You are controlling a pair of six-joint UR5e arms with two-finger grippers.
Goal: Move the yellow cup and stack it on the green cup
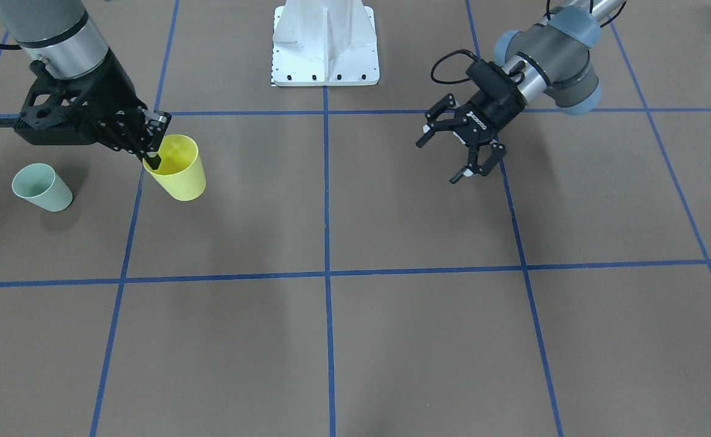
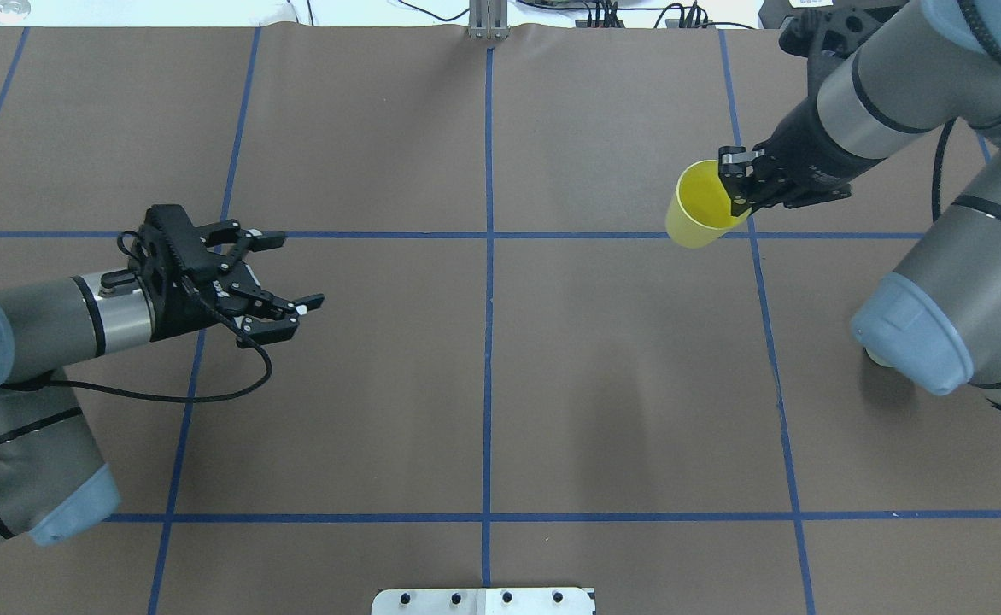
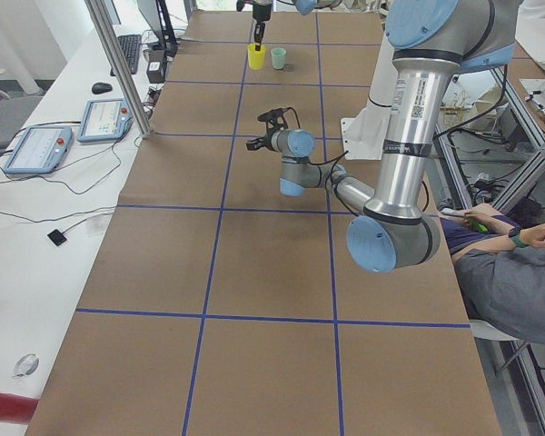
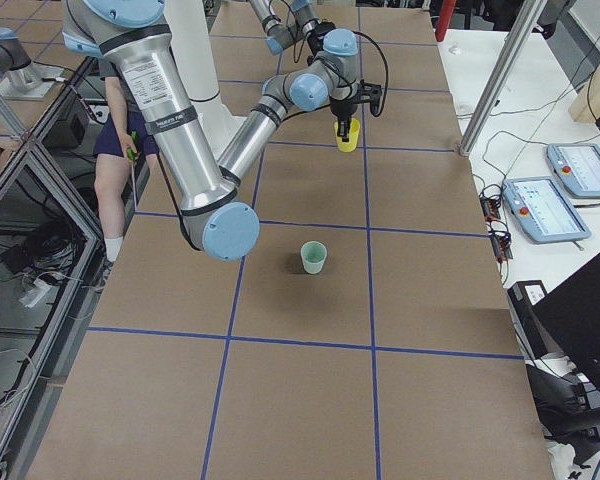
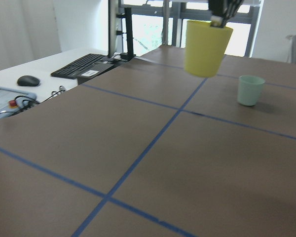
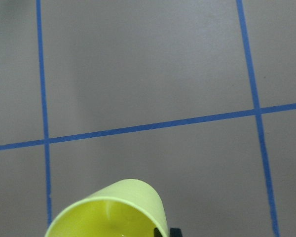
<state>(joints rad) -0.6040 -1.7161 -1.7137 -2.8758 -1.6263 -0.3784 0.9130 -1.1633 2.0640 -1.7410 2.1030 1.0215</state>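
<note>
The yellow cup [image 1: 178, 167] hangs well above the table, slightly tilted, with my right gripper [image 1: 150, 158] shut on its rim, one finger inside and one outside. The overhead view shows the same cup [image 2: 699, 207] and gripper [image 2: 738, 198]. The green cup [image 1: 41, 187] stands upright on the table, apart from the yellow cup and on the far side of the right gripper from it. In the left wrist view the yellow cup [image 5: 206, 47] is higher than the green cup [image 5: 250, 90]. My left gripper [image 1: 440, 161] hovers open and empty far across the table.
Brown table cover with blue tape grid lines [image 1: 326, 273]. The white robot base [image 1: 325, 45] sits at the table's robot side. The right arm's elbow [image 2: 927, 333] hides the green cup from overhead. Keyboard and tablets [image 3: 36, 145] lie off the table's far edge.
</note>
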